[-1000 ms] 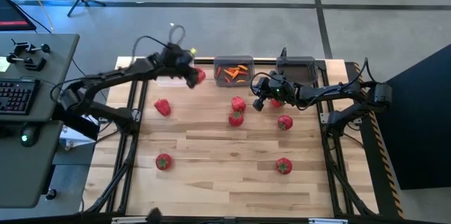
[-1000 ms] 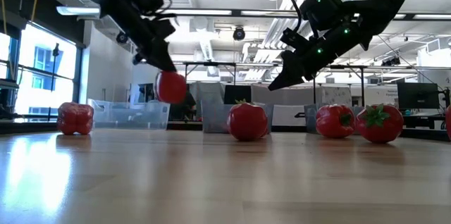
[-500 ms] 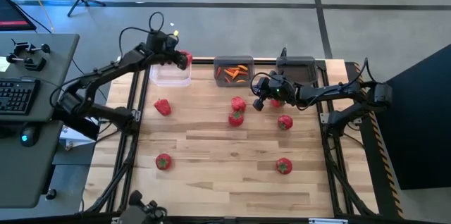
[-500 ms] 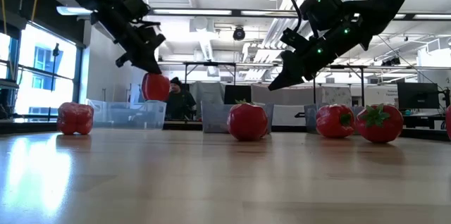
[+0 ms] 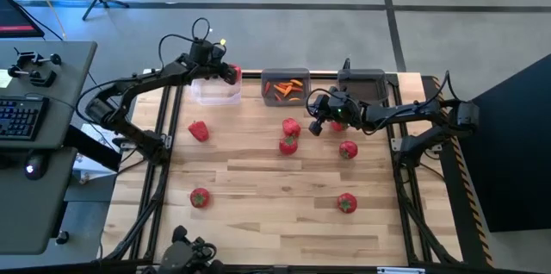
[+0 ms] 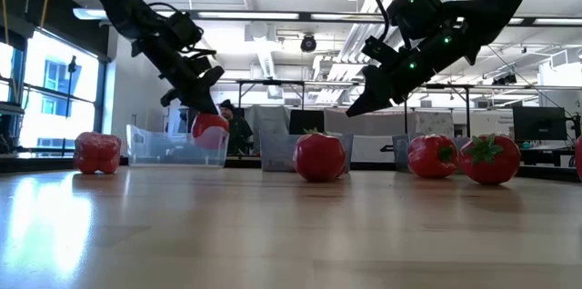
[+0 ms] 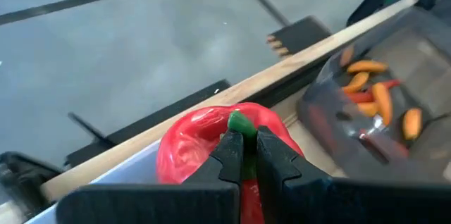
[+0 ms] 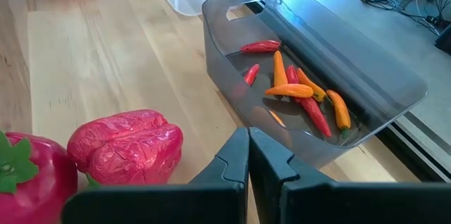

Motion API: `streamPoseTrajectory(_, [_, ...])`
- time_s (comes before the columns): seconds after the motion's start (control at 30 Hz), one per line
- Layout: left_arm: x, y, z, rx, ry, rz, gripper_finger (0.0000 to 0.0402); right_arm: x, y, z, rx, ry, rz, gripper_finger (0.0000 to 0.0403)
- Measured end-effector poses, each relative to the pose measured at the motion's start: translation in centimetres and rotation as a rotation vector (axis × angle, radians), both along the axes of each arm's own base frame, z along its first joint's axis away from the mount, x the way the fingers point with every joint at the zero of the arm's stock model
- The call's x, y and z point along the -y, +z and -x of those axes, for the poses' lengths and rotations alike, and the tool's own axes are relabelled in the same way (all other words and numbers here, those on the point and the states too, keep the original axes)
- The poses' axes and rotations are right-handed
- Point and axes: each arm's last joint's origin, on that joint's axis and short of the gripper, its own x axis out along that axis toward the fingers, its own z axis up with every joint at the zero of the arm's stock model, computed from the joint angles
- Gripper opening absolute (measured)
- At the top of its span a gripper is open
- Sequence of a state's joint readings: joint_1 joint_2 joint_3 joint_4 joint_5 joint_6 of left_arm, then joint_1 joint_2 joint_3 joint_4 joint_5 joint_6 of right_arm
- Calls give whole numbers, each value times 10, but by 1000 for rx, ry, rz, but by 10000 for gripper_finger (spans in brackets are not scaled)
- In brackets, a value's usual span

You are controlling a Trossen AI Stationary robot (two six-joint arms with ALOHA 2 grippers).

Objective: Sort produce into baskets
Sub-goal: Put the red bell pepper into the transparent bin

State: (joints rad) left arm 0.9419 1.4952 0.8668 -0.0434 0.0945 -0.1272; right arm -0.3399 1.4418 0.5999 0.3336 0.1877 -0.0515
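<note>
High view | left tool (image 5: 229,73) pinches red pepper (image 5: 233,73) by its stem, over clear basket's (image 5: 211,95) far corner | risk: pepper falls outside rim

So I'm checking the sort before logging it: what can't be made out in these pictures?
- Right dark basket: contents hidden by the right arm, high view.
- Clear basket: whether the left claw's pepper touches its floor; wall blurs it, low view.
- Right claw: shut, nothing visibly held.
</note>
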Motion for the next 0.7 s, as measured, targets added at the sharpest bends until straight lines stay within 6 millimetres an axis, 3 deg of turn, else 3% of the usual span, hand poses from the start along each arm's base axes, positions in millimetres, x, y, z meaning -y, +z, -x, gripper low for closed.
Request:
streamPoseTrajectory(0.33, [11, -14, -7, 121, 4, -61, 1, 0, 0, 0, -4, 4, 6, 0])
streamPoseTrajectory(0.7, [19, -12, -19, 126, 37, -95, 1, 0, 0, 0, -1, 4, 7, 0])
